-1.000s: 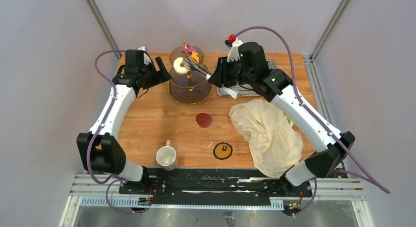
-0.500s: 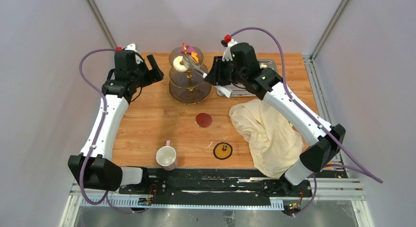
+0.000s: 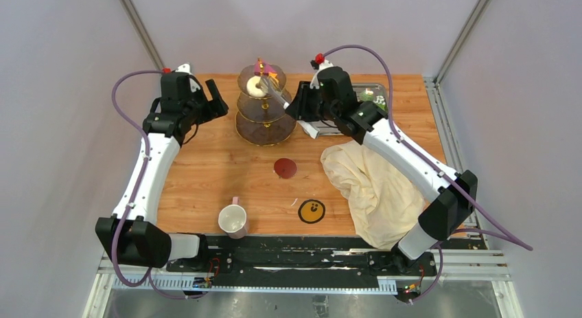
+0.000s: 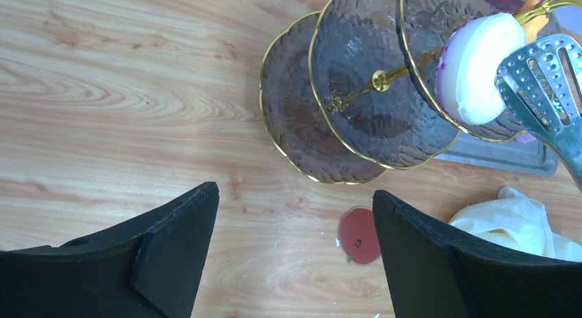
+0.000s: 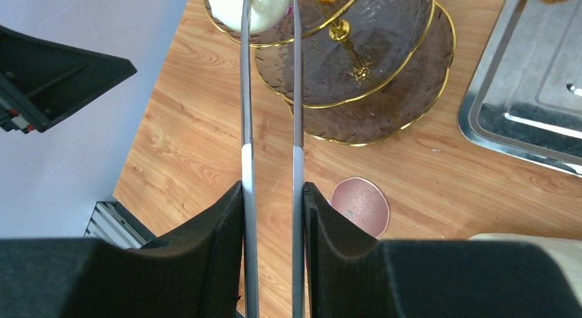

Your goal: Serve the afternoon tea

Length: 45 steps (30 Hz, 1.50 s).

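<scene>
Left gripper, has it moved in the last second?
Yes. The left gripper has drawn back to the left in the top view, away from the glass stand, which has stayed put.

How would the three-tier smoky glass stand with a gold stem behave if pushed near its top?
The three-tier smoky glass stand would probably tip rather than slide: it stands tall on one thin gold stem. Its glass plates look rigid but brittle, so a knock might chip them.
</scene>
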Tool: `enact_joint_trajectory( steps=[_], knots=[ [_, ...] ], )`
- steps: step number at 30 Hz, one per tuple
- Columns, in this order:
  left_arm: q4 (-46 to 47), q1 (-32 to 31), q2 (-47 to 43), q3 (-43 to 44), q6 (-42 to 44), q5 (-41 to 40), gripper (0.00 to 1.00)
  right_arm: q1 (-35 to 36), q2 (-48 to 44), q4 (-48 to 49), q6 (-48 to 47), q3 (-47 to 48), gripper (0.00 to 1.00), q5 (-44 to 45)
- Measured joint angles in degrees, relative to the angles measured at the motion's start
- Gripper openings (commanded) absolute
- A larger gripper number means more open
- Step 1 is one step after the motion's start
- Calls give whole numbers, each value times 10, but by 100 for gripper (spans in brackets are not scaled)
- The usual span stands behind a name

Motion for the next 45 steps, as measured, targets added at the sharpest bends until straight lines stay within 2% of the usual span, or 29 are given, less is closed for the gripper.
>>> enact_joint_trajectory(
  steps=[2,6,8,14,30,37,45],
  knots=[
    [0,0,0,-3,0,0,87,0,0,11,9,-15,3,9],
    [-2,0,0,-4,0,0,87,0,0,20,20,-21,24,10],
    [-2,0,-1,-4,0,0,87,0,0,26,24,-21,31,10],
    [-2,0,-4,-5,0,0,87,4,0,31,28,-21,42,10],
    [-1,0,-5,-14,-2,6,87,8,-57,32,25,-46,41,7],
    [-1,0,-5,-14,-4,7,87,8,-102,29,7,-57,25,9],
    [0,0,-8,-14,-4,19,87,1,-189,-19,-55,-108,29,90]
  ],
)
